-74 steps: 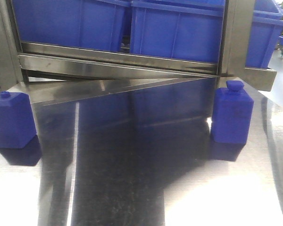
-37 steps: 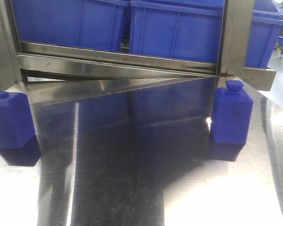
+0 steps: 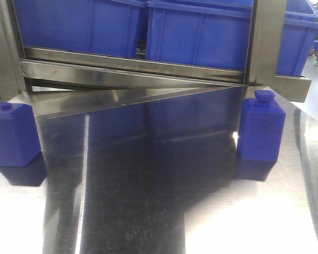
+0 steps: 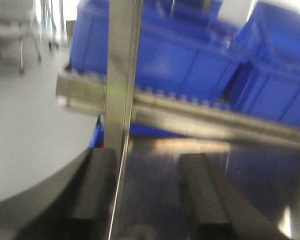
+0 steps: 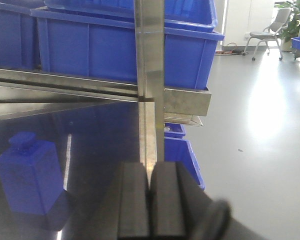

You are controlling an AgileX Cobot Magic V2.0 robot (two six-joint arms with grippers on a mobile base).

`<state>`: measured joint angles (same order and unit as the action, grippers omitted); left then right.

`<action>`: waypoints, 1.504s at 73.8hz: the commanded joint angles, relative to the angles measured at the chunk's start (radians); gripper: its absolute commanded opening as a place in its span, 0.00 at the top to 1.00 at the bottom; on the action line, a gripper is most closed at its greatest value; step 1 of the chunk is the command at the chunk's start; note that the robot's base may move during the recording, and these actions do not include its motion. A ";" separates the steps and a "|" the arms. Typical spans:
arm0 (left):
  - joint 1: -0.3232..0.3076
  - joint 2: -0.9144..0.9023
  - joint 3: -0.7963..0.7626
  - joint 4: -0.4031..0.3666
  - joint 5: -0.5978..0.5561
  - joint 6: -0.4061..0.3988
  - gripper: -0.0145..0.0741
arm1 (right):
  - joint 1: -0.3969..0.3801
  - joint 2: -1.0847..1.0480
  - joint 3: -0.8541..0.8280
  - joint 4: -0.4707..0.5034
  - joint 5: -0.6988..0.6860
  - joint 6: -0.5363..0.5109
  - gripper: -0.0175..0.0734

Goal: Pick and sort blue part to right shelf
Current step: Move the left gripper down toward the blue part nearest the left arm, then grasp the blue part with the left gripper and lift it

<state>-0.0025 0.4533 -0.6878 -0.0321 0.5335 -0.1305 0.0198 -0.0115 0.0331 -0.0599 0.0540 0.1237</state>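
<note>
Two blue bottle-shaped parts stand upright on the shiny steel table (image 3: 148,201): one at the left edge (image 3: 11,135), one at the right (image 3: 261,131), close below the shelf's front rail (image 3: 132,71). The right part also shows in the right wrist view (image 5: 30,175), left of my right gripper (image 5: 150,167), which is shut and empty. My left gripper (image 4: 147,162) is open and empty, blurred, above the table facing the shelf's white roller track (image 4: 190,102). Large blue bins (image 3: 201,34) sit on the shelf.
A steel upright post (image 3: 265,42) stands at the shelf's right front, also seen in the right wrist view (image 5: 150,60). Another post (image 4: 122,75) is right ahead of my left gripper. Smaller blue bins (image 5: 182,152) sit low beside the table; chairs stand on the grey floor.
The front view is almost unchanged; both blue parts stand where they were. No arm shows in that view.
</note>
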 commanded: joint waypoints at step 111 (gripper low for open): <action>-0.265 1.131 -0.499 -0.163 0.365 0.116 0.09 | -0.003 -0.020 -0.024 -0.002 -0.075 0.001 0.77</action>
<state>-0.2608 1.5976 -1.1547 -0.1893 0.9208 0.0000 0.0198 -0.0115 0.0331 -0.0599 0.0683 0.1237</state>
